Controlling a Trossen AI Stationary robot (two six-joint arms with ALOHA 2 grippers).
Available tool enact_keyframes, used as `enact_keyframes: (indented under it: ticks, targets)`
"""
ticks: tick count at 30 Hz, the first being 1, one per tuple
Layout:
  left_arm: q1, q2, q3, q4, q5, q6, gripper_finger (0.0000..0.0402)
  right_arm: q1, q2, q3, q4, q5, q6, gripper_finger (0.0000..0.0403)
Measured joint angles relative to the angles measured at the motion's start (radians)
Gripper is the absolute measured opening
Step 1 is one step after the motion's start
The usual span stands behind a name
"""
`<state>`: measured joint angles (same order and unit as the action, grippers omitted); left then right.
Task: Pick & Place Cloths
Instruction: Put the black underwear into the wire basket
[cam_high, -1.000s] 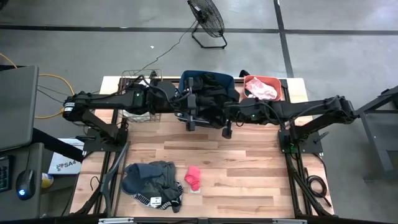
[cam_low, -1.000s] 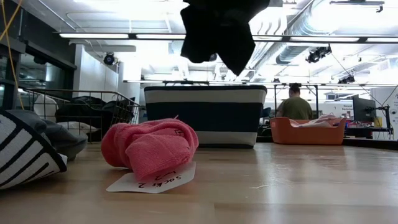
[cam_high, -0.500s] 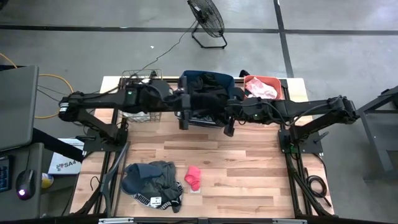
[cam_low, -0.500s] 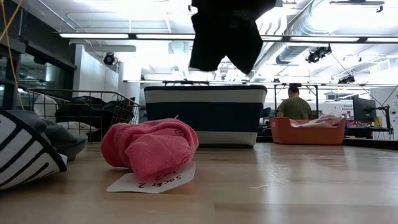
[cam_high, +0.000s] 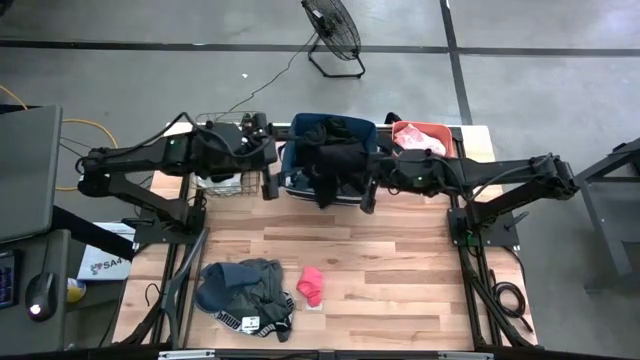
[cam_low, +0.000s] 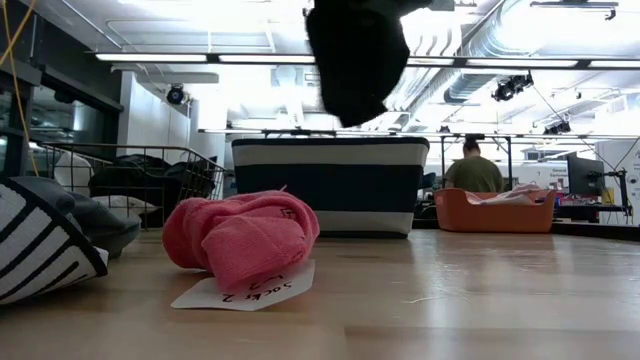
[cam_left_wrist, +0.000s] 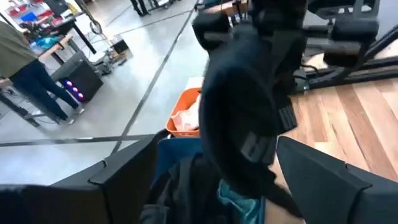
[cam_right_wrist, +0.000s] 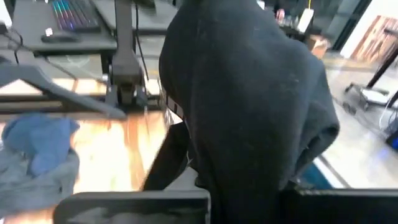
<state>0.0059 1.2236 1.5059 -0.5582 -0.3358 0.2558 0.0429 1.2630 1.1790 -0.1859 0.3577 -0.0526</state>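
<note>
A black cloth (cam_high: 328, 172) hangs from my right gripper (cam_high: 357, 182) over the near rim of the blue fabric bin (cam_high: 300, 135). In the low view the cloth (cam_low: 352, 55) hangs high above the table. My left gripper (cam_high: 268, 185) is open and empty, left of the bin. Its two fingers (cam_left_wrist: 127, 180) stand apart in the left wrist view, with the black cloth (cam_left_wrist: 249, 106) farther off. The bin holds more black cloths and a teal piece (cam_left_wrist: 239, 199). A pile of grey, blue and black cloths (cam_high: 243, 293) and a bright pink cloth (cam_high: 311, 284) lie on the near table. My right gripper is shut on the upper part of the black cloth (cam_right_wrist: 249, 155). The cloth drapes over the fingers in the right wrist view and hides the place of contact. It hangs slack below the gripper, bunched and narrow, its lower end (cam_low: 350, 112) clear of the table.
A wire basket (cam_high: 225, 150) with dark cloths stands at the far left. A coral tub (cam_high: 425, 140) with pale cloths stands at the far right. A white label (cam_low: 245, 290) lies under the pink cloth. A person (cam_low: 473, 170) stands in the room behind.
My left gripper has drawn away from the black cloth toward the table's left edge. The cloth was spread wide between the two grippers. It now hangs narrow and bunched from my right gripper alone, over the bin.
</note>
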Motion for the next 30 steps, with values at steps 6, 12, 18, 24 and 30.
enact_keyframes:
  ticks: [6,12,18,24,30]
  targets:
    - [0.0,0.042,0.0,-0.007,0.0,-0.003,0.0308,0.0,0.0,0.0,0.091,-0.007,-0.055,0.0005]
    - [0.0,0.076,-0.001,-0.015,0.001,-0.002,0.0304,0.0,-0.008,0.0,0.2,0.027,-0.092,0.0005]
    - [0.0,0.089,-0.001,-0.015,0.001,-0.018,0.0303,0.0,-0.008,0.0,0.29,0.255,-0.152,0.0005]
    - [0.0,0.097,-0.001,0.04,0.001,-0.028,0.0303,-0.032,-0.008,0.0,0.34,0.372,-0.163,0.0005]
    - [0.0,0.151,0.0,0.113,-0.001,0.014,0.0303,-0.052,-0.007,0.0,0.357,0.224,-0.123,0.0005]
